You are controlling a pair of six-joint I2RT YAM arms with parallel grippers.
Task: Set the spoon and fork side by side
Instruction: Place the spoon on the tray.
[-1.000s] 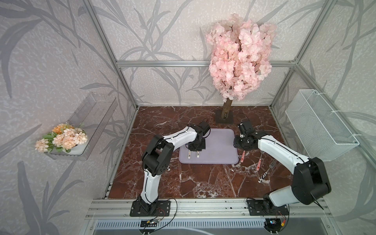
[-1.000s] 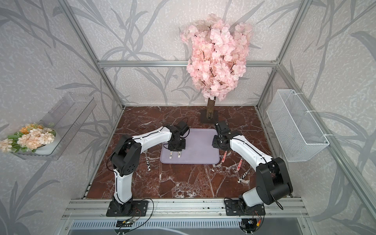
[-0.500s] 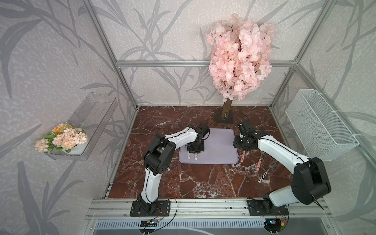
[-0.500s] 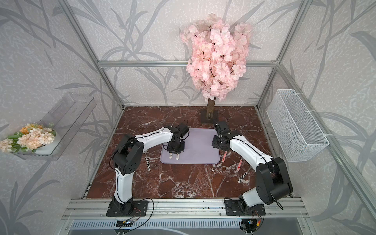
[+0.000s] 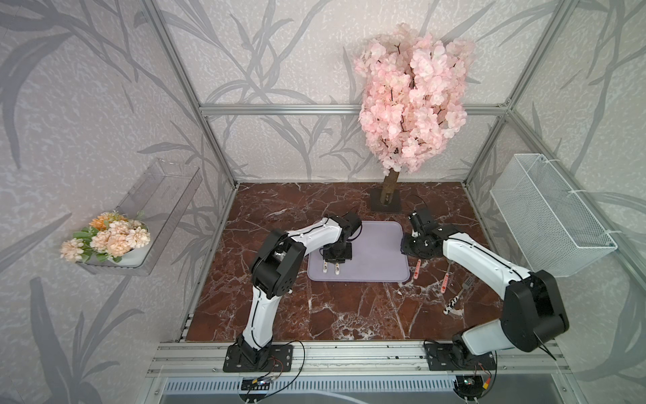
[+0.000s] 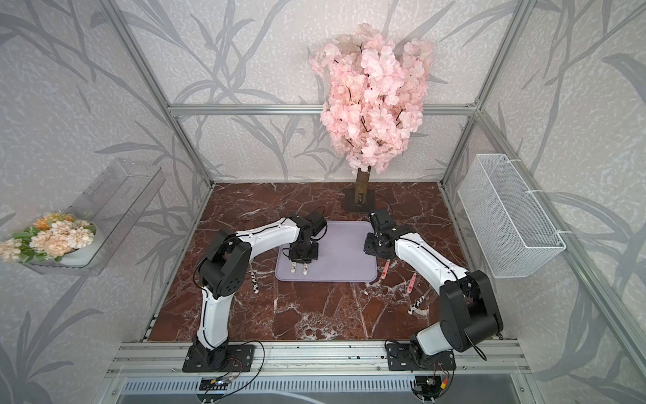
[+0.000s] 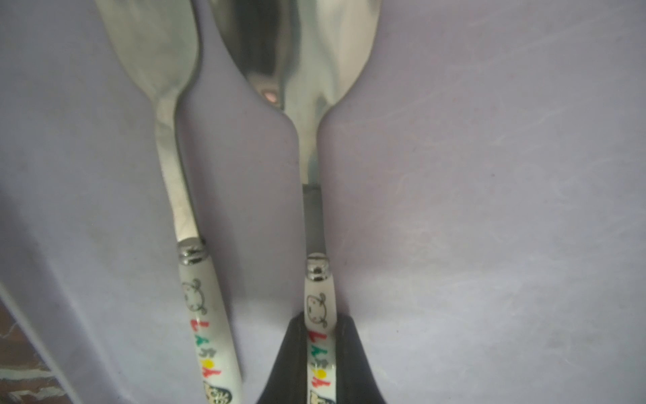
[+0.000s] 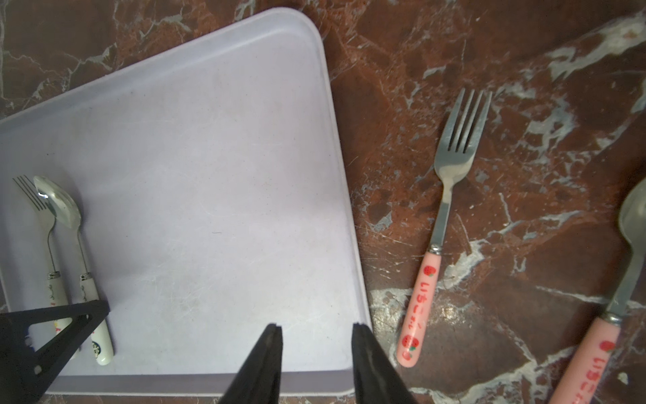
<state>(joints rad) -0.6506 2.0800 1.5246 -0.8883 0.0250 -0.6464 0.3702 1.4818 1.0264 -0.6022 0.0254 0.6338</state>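
**Left claw clamped on the spoon, fork lying alongside on the tray**

Your left gripper [image 7: 320, 327] is closed on the white handle of the spoon [image 7: 311, 87]. The spoon lies at the tray [image 8: 209, 140] edge on that arm's side, just beside the matching fork [image 7: 164, 70]. If you pull away before the jaws have fully let go, the slick handle could drag and swing the spoon onto the fork. Its bowl looks level, so it is unlikely to roll on release. Your right gripper [image 8: 316, 335] hangs part-open and empty over the tray's opposite edge, where a dip could shove the tray. Past that edge a pink fork [image 8: 451, 196] lies loose on the glossy marble table [image 5: 349, 314]. Behind the tray stands a blossom tree [image 5: 409, 98].
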